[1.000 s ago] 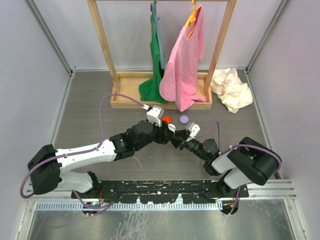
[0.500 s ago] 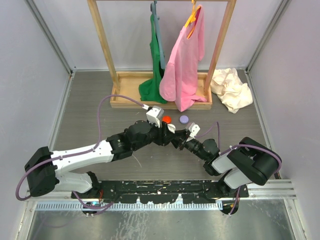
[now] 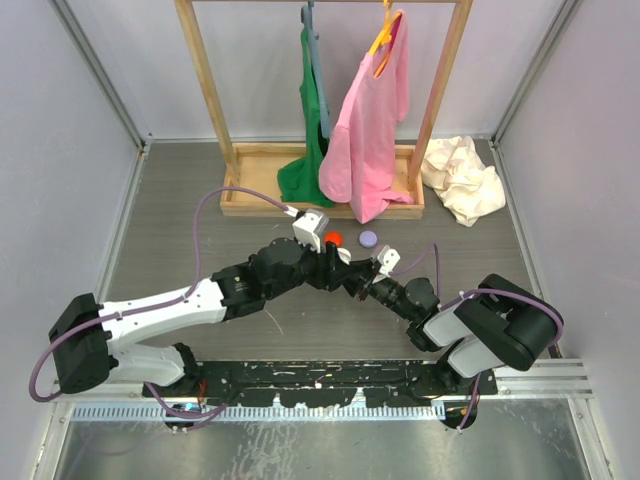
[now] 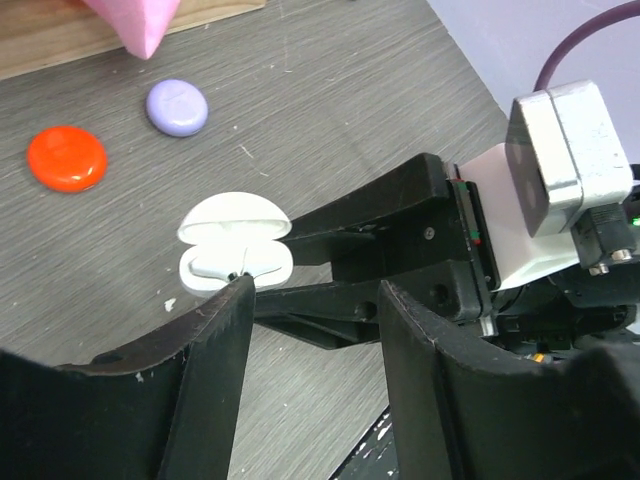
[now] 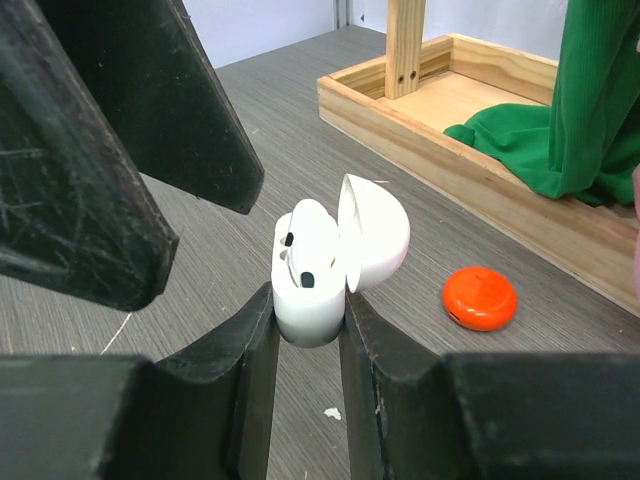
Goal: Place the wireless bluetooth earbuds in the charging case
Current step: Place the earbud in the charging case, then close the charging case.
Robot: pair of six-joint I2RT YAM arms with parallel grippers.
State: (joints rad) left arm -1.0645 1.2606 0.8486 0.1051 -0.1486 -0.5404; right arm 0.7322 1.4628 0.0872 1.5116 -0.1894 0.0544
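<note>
Since a second ago the left arm's shoulder has swung slightly toward the lower left of the top view. Over the last half second almost nothing shifts, and both wrists remain crowded together at the middle of the grey desk (image 3: 180,210).

The white charging case (image 5: 362,238) is clenched in the right pincer (image 5: 308,318). Its two black fingers press the lower shell from either side. Whether the shell's bottom touches the desk I cannot tell. The lid is hinged back and stands open on the side toward the orange disc (image 5: 480,298). One white earbud (image 5: 303,245) stands in the shell, dark spots on its face, its top rising above the rim.

The left pincer (image 4: 315,290) is released, jaws spread wide with nothing between them. In its own camera the case lies just past the tip of the finger on the picture's left, with the right pincer's fingers reaching in below the gap. From the right wrist, the left pincer's fingers loom close beside the case but apart from it.

The faces of the case that show are plain white; the small marks on the right wrist's housing are too small to read.

A lilac disc (image 4: 177,106) lies beside the orange one, and a tiny white fleck (image 4: 170,303) lies on the desk near the case.
</note>
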